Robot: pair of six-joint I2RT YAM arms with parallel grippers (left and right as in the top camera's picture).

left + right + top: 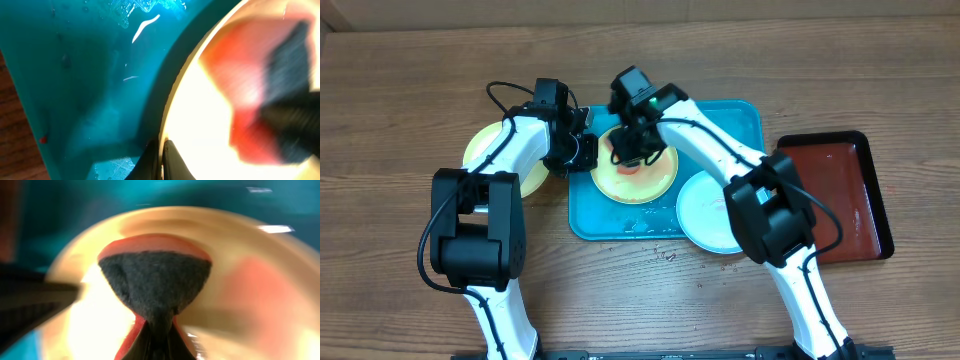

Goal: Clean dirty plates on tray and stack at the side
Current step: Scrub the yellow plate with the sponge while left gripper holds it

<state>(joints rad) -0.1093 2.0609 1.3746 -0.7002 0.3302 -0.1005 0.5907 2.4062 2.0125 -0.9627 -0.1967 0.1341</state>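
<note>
On the turquoise tray (740, 125) lies a pale yellow-green plate (655, 180), smeared with red sauce. My left gripper (582, 152) is shut on that plate's left rim; in the left wrist view the gripper (161, 146) pinches the plate's (205, 125) edge. Pressed onto the plate is a red sponge with a dark scrub face (155, 277), and my right gripper (159, 325) is shut on it, over the plate's middle (628, 155). A white plate (708, 212) overhangs the tray's front right corner. Another yellow-green plate (495, 155) rests on the table to the tray's left.
A dark red tray (845, 195) lies to the right of the turquoise one. Brown wood-grain tabletop (410, 90) surrounds both trays. My right arm crosses over the turquoise tray's rear half.
</note>
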